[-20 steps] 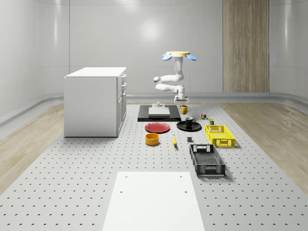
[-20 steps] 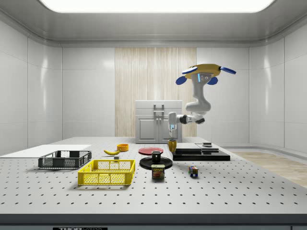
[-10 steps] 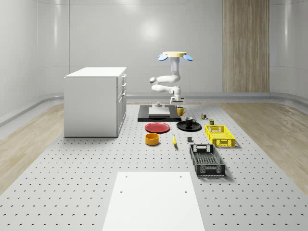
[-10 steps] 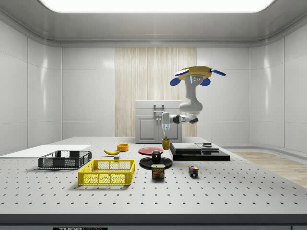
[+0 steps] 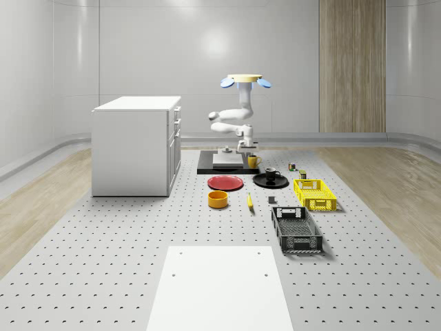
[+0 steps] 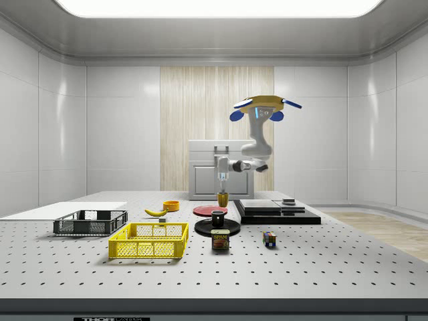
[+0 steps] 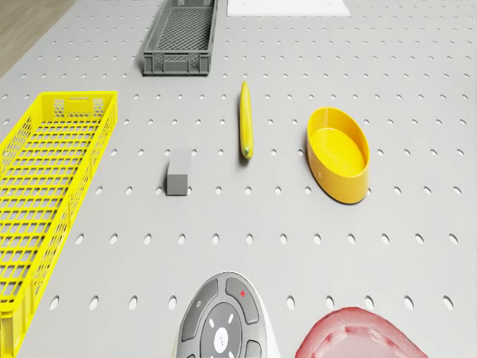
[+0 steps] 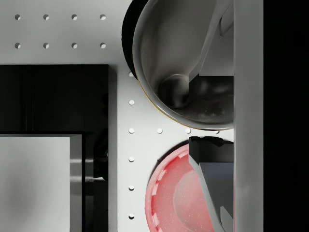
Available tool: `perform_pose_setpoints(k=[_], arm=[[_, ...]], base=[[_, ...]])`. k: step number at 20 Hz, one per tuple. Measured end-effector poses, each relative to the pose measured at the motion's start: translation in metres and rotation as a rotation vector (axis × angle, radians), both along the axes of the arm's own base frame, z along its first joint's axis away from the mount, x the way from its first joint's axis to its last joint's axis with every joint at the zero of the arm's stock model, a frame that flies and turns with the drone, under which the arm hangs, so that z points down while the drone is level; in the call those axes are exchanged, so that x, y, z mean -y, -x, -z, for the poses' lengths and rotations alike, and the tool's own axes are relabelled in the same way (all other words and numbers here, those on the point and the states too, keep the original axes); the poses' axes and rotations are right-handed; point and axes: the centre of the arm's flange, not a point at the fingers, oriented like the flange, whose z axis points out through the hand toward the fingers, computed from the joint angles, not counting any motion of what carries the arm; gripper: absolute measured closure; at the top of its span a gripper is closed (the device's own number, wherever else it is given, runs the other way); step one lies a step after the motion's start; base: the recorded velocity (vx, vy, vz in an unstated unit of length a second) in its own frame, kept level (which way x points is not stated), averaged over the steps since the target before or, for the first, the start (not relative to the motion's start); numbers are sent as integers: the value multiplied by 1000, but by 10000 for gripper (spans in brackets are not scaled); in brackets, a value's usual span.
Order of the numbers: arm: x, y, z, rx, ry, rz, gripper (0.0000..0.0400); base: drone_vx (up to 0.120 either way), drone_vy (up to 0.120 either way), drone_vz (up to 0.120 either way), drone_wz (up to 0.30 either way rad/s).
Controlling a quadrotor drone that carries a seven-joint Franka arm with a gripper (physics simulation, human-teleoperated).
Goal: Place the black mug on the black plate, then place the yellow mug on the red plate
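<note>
Gripping the yellow ceramic mug (image 6: 223, 199) by its rim, my robot's two-finger gripper (image 6: 222, 192) hangs at the end of the white seven-joint arm (image 5: 231, 121), with the mug lifted clear of the perforated grey table (image 5: 124, 262). From the wrist camera I see one finger (image 8: 212, 43) reaching down inside the mug's pale interior and the other finger (image 8: 212, 179) outside its wall, so the jaws are clamped on the rim. Below the mug in that view lie the flat red round plate (image 8: 174, 193) and an edge of the flat black round plate (image 8: 127, 34).

My yellow-topped quadrotor drone with blue rotors (image 5: 245, 80) hovers in the air above the far part of the table, over the low black platform with a white slab on it (image 5: 224, 162). In the whole-scene view the carried mug (image 5: 253, 161) hangs just beyond the gap between the two plates, the red plate (image 5: 225, 183) to its left and the black plate (image 5: 260, 183) to its right. The small black mug (image 5: 270, 174) stands upright on the black plate.

Nearer the camera I see a shallow round yellow bowl (image 5: 218, 199), a yellow banana (image 5: 249, 201), a yellow mesh basket (image 5: 315, 194) and a dark grey mesh crate (image 5: 295, 229). A white cabinet with drawers (image 5: 136, 145) stands at the whole-scene view's left.
</note>
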Motion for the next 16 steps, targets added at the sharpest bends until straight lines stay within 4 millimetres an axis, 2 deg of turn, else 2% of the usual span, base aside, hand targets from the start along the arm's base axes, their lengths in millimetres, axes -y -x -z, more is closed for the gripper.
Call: perform_pose_setpoints(k=[10, 16], arm=[[0, 0, 0, 0, 0, 0, 290], [0, 0, 0, 0, 0, 0, 290]], base=[[116, -120, 0, 0], [0, -120, 0, 0]])
